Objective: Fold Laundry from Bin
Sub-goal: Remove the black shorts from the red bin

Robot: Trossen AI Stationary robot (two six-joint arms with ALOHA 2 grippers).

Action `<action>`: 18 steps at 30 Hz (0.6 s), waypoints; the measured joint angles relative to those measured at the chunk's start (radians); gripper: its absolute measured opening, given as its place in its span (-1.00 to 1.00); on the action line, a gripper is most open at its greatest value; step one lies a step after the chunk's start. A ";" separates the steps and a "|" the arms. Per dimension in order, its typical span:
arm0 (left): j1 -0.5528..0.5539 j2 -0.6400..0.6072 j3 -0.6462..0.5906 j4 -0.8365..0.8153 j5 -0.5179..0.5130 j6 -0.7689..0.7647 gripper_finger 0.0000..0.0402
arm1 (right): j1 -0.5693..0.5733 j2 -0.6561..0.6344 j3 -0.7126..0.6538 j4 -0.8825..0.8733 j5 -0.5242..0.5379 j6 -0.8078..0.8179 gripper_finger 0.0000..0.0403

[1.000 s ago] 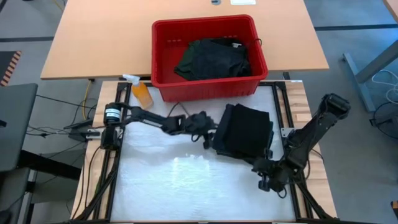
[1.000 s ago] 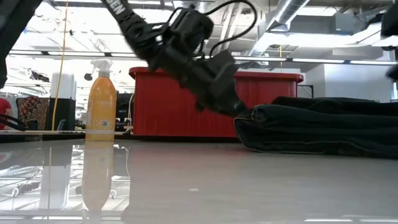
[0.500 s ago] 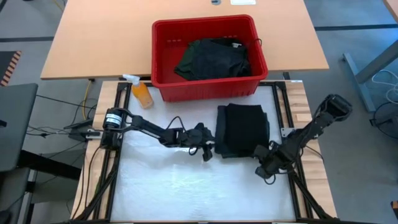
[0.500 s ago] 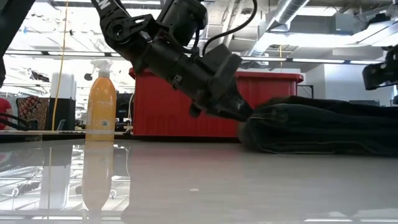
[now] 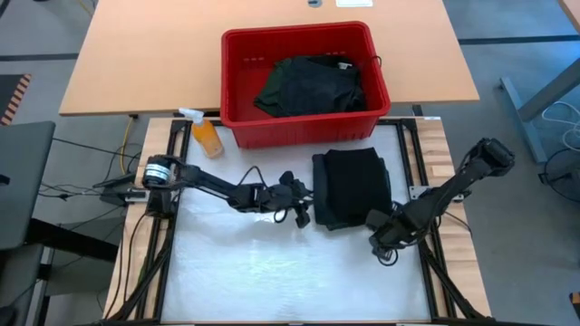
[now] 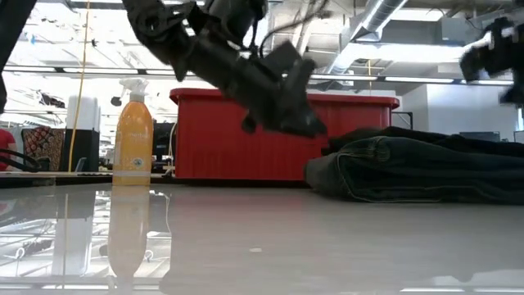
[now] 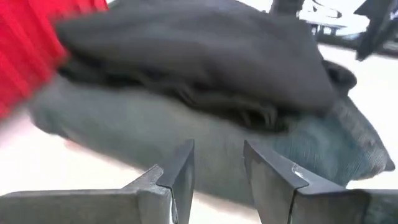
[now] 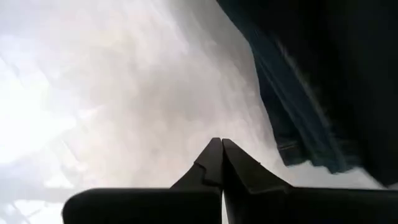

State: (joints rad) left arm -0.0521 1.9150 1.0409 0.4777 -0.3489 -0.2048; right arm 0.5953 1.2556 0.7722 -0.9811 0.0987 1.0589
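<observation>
In the high view a folded dark garment [image 5: 352,188] lay on the white table surface [image 5: 236,263], just right of the frame's centre and directly below the red bin [image 5: 304,81], which stood at the upper middle. More dark laundry [image 5: 310,84] sat bunched inside the bin, toward its right half. An orange spray bottle [image 5: 205,133] stood beside the bin's lower left corner.

The left gripper [image 5: 302,201] reached in from the left of the frame and sat just beside the folded garment's left edge. In the left wrist view its fingers [image 7: 180,171] stood apart with a narrow gap, empty, and the stacked folds of the garment [image 7: 205,99] filled the frame just ahead of the tips. In the low view this gripper [image 6: 299,123] hung slightly above the tabletop at centre frame, close to the garment's left end [image 6: 409,168]; whether it touched the cloth could not be told.

The right gripper [image 5: 379,237] lay at the lower right of the garment, near its bottom right corner. In the right wrist view its fingers [image 8: 214,165] were pressed together, holding nothing, with the garment's folded edge [image 8: 311,87] running along the upper right of that frame, apart from the tips.
</observation>
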 joint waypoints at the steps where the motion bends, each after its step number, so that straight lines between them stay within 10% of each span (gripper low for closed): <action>1: 0.001 -0.020 0.001 -0.018 -0.001 0.014 -0.38 | 0.000 0.000 0.042 -0.035 0.002 -0.028 -0.91; 10: -0.042 -0.190 -0.003 -0.207 -0.015 0.173 -0.38 | -0.113 -0.002 0.433 -0.199 0.340 -0.448 -0.82; 18: -0.049 -0.363 -0.243 -0.112 -0.091 0.187 -0.38 | -0.631 -0.004 0.660 0.088 0.400 -0.996 -0.89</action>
State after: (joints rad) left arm -0.1009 1.5523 0.7978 0.3661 -0.4396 -0.0182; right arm -0.0354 1.2518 1.4321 -0.8927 0.4987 0.0626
